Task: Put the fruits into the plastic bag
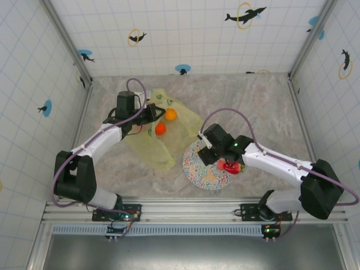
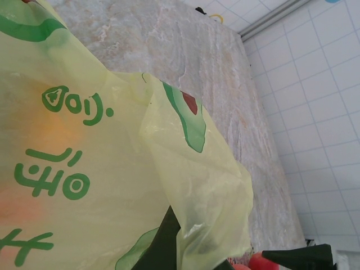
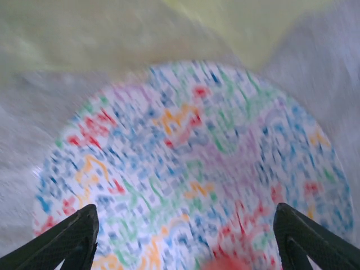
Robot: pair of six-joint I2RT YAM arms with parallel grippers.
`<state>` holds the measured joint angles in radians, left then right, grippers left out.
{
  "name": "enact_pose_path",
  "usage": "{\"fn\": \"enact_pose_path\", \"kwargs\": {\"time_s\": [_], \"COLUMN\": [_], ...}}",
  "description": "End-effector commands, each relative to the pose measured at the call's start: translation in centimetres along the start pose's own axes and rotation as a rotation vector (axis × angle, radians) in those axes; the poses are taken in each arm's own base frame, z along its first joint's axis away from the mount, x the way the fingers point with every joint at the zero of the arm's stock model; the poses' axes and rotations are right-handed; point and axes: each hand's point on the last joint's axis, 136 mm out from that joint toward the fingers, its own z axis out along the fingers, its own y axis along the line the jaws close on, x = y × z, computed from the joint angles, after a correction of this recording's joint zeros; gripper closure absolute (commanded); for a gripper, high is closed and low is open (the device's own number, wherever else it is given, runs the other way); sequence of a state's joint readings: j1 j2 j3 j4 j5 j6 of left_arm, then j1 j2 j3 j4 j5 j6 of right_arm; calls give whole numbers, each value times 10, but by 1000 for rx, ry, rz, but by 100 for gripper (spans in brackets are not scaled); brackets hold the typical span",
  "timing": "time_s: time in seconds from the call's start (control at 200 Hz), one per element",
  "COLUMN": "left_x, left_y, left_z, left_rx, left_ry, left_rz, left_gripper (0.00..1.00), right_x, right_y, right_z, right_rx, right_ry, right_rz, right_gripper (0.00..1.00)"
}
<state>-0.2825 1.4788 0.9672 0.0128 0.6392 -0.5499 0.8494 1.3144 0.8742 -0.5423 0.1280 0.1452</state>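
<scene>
The plastic bag (image 1: 169,140) lies crumpled left of centre, yellow-green and translucent. Two orange fruits (image 1: 170,114) (image 1: 160,128) show through its thin skin. My left gripper (image 1: 153,114) is shut on the bag's upper edge; in the left wrist view the bag (image 2: 112,157) drapes over the dark fingers (image 2: 163,239). A red fruit (image 1: 230,166) rests on the speckled plate (image 1: 198,171), partly under my right arm, and shows as a red blur (image 3: 230,263) at the bottom of the right wrist view. My right gripper (image 1: 205,154) hovers open over the plate (image 3: 185,169), nothing between its fingers (image 3: 67,242).
Tiled walls with metal corner posts enclose the marble table (image 1: 253,101). The plate sits just right of the bag's lower end. The red fruit (image 2: 261,262) also peeks past the bag in the left wrist view.
</scene>
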Motion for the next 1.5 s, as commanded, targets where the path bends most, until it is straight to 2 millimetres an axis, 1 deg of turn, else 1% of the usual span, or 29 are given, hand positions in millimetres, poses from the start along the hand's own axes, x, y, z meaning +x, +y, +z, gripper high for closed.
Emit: {"fn": "enact_pose_path", "kwargs": {"time_s": [0.0,0.045,0.14,0.21,0.375,0.495,0.586,0.736,0.886,0.976,1.091,1.491], "left_x": [0,0,1,1,1,1,1,0,1,1,1,2], "left_y": [-4,-3,-3,-3,-3,-3,-3,-2,-1,-2,-1,1], "left_z": [-3,-3,-3,-3,-3,-3,-3,-3,-2,-3,-2,-1], "left_rx": [12,10,11,12,10,10,7,5,2,0,-3,-6], "left_ry": [-6,-5,-3,-2,-4,-2,-2,-3,0,-1,0,5], "left_rz": [13,12,9,8,8,9,13,15,14,19,19,15], "left_gripper": [100,100,100,100,100,100,100,100,100,100,100,100], "right_x": [30,36,42,42,43,46,49,56,58,61,64,72], "right_y": [-15,-14,-14,-15,-18,-19,-18,-18,-22,-21,-22,-23], "right_z": [-18,-18,-18,-16,-5,4,10,19,26,31,34,38], "right_rx": [34,30,36,43,71,87,88,81,100,93,95,95], "right_ry": [127,155,200,218,293,363,403,453,492,511,531,568], "right_rz": [89,91,64,35,-49,-121,-156,-196,-227,-240,-253,-263], "right_gripper": [12,10,8,5,5,8,12,18,21,24,27,33]}}
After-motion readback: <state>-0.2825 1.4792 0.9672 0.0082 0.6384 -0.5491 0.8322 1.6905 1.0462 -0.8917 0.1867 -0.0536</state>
